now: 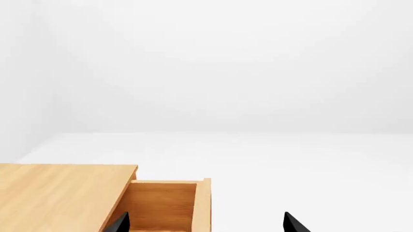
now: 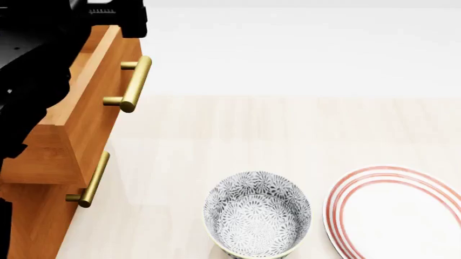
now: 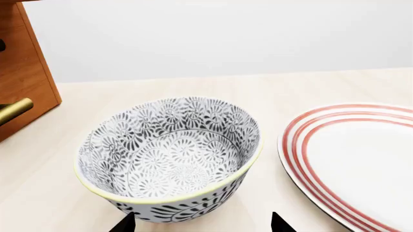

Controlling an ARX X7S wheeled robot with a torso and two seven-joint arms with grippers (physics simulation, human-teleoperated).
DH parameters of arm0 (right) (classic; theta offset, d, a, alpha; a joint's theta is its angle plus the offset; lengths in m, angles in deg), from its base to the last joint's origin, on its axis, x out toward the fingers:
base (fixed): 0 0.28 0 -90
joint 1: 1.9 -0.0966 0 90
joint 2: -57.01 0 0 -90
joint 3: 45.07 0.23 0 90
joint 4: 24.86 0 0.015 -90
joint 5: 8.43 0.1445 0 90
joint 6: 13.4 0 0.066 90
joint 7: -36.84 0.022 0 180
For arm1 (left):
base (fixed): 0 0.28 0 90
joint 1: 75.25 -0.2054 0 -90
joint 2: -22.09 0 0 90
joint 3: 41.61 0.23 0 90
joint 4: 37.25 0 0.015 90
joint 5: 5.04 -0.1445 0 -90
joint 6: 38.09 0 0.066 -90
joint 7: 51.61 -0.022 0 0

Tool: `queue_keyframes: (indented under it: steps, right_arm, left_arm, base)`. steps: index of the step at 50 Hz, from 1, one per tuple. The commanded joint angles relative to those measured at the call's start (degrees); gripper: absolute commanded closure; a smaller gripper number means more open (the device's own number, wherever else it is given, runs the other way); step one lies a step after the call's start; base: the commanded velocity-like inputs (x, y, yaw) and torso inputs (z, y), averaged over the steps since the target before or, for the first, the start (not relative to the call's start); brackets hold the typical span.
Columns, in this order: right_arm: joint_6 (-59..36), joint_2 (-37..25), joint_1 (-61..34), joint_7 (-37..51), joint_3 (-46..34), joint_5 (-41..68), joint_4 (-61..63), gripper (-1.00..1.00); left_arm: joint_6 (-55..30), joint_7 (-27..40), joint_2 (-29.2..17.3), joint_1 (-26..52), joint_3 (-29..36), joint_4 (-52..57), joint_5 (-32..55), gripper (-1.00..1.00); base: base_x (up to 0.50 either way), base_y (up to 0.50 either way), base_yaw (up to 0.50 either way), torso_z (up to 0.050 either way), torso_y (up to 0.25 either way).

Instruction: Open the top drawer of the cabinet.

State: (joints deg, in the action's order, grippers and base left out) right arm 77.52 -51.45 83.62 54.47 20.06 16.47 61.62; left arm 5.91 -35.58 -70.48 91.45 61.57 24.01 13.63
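The cabinet [image 2: 51,162] stands at the left of the head view, orange-brown wood. Its top drawer [image 2: 94,91] sticks out from the cabinet front, with its brass bar handle [image 2: 135,83] free. In the left wrist view I see the cabinet top [image 1: 65,193] and the open drawer's inside [image 1: 161,205] behind its front panel [image 1: 203,203]. My left gripper [image 1: 205,224] is open and empty above the drawer, one fingertip [image 1: 119,223] over the inside, the other beyond the front. My right gripper [image 3: 203,224] is open and empty, close to the patterned bowl.
A grey patterned bowl [image 2: 257,213] and a red-ringed white plate [image 2: 396,210] sit on the pale table to the right of the cabinet. A lower drawer's brass handle [image 2: 90,181] is below the top one. My left arm [image 2: 36,59] covers the cabinet's top.
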Motion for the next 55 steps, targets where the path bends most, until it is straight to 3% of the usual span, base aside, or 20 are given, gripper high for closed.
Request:
queue_keyframes:
  steps: [1, 7, 22, 55]
  right_arm:
    - [0.18, 0.83, 0.06, -1.12, 0.99, -0.92, 0.16, -1.0]
    - [0.27, 0.79, 0.06, -1.08, 0.95, -0.84, 0.1, -1.0]
    - [0.5, 0.7, -0.14, -0.87, 1.01, -0.64, 0.01, -1.0]
    - [0.37, 0.46, -0.24, -0.72, 0.47, -0.19, 0.06, -1.0]
  left_arm:
    - [-2.34, 2.6, 1.36, 2.63, -3.02, -3.95, 3.26, -1.0]
    - [-4.15, 4.27, 1.87, 4.26, -6.73, -7.22, 8.57, -1.0]
    - [-5.47, 7.9, 1.65, 6.76, -8.08, -11.1, 15.51, -1.0]
    - [-4.93, 14.12, 0.92, 10.83, -9.91, -20.12, 23.58, -1.0]
  base:
    - [0.0, 0.0, 0.0, 0.0, 0.0]
    - [0.0, 0.0, 0.0, 0.0, 0.0]
    - [0.0, 0.0, 0.0, 0.0, 0.0]
    - [0.0, 0.0, 0.0, 0.0, 0.0]
